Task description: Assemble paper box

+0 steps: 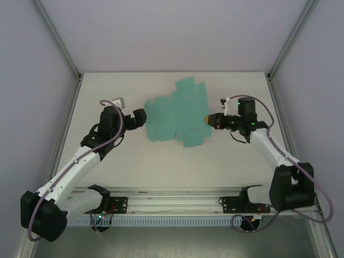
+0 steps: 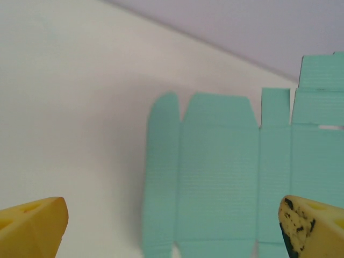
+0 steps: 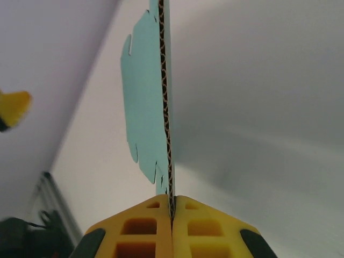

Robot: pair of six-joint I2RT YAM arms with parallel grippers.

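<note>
The right gripper (image 3: 172,203) is clamping one edge of the light, probably floppy box blank (image 1: 180,113), while the left gripper (image 1: 144,115) is gaping empty.

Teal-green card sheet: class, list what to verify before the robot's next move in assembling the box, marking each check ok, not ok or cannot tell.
1. Right gripper shut on the edge of the teal-green die-cut card sheet: ok.
2. Left gripper open: ok.
3. Left gripper lined up with the sheet's left edge: ok.
4. Any flap folded: not ok, all panels are unfolded.
5. Sheet lifted off the white table: cannot tell.
</note>
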